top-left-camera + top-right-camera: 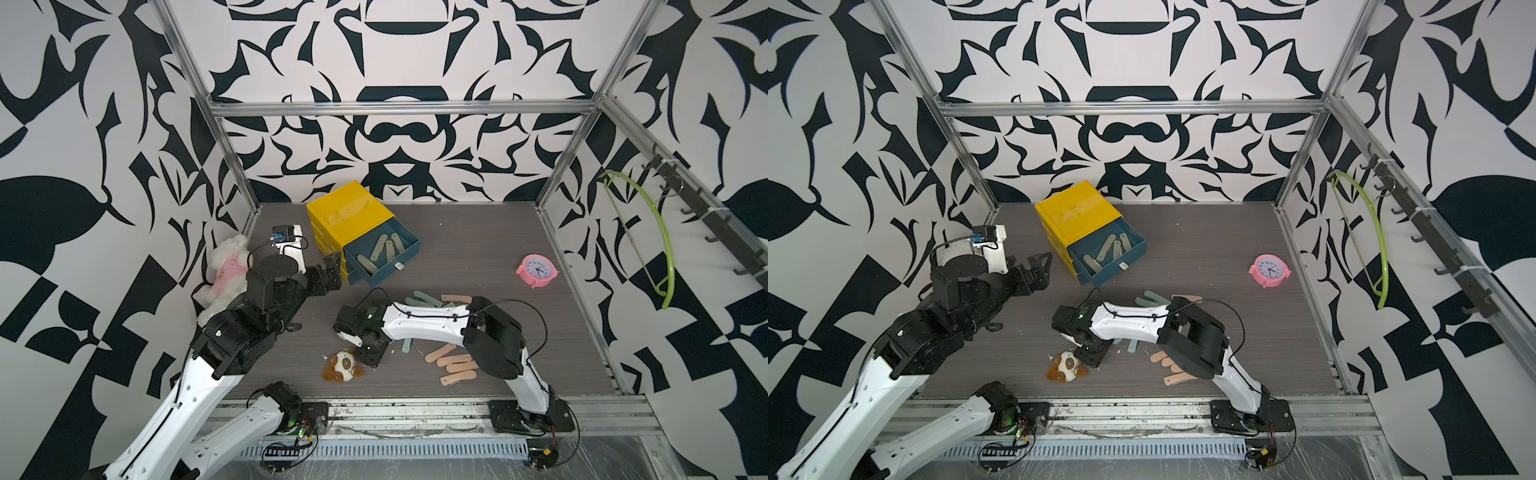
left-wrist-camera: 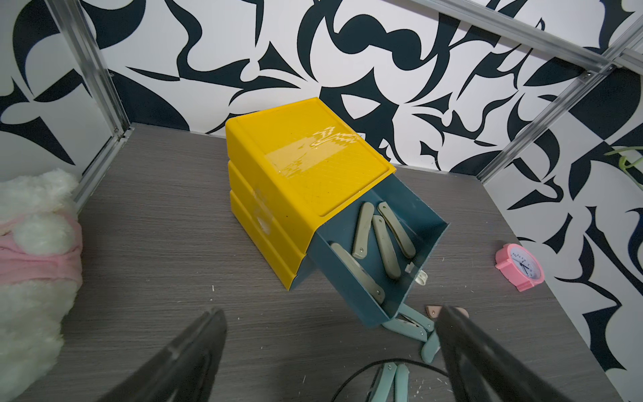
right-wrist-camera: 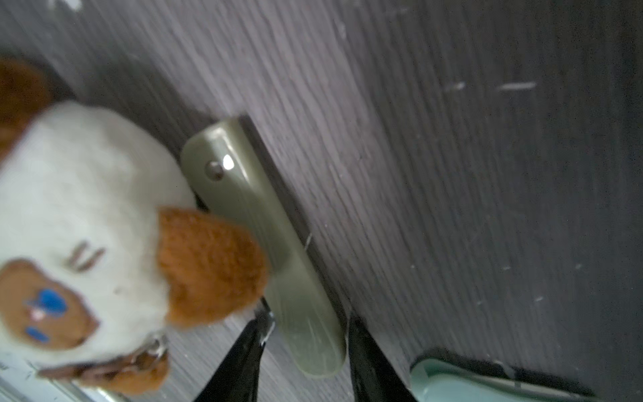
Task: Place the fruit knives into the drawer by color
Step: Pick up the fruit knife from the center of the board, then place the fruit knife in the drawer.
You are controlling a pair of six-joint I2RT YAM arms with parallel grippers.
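The right gripper (image 3: 308, 318) is down at the grey wood-grain table (image 1: 478, 249), low in the middle of both top views, beside the small brown-and-white plush toy (image 1: 343, 365). In the right wrist view its two black fingers (image 3: 365, 355) stand either side of one end of an olive green folded plastic fruit knife (image 3: 295, 278). The knife lies flat on the table, with the toy's brown ear overlapping its edge in that view. The fingers are closing but do not yet pinch it. The left gripper (image 1: 334, 272) hangs left of centre, jaws wide apart with nothing between them, just beside the yellow plastic drawer cabinet (image 1: 349, 212). The cabinet's dark teal top drawer (image 1: 388, 275) is pulled out and holds four olive green knives (image 1: 378, 249). Pale teal knives (image 1: 424, 298) lie behind the right arm, and peach knives (image 1: 455, 365) lie in a loose row right of lower centre.
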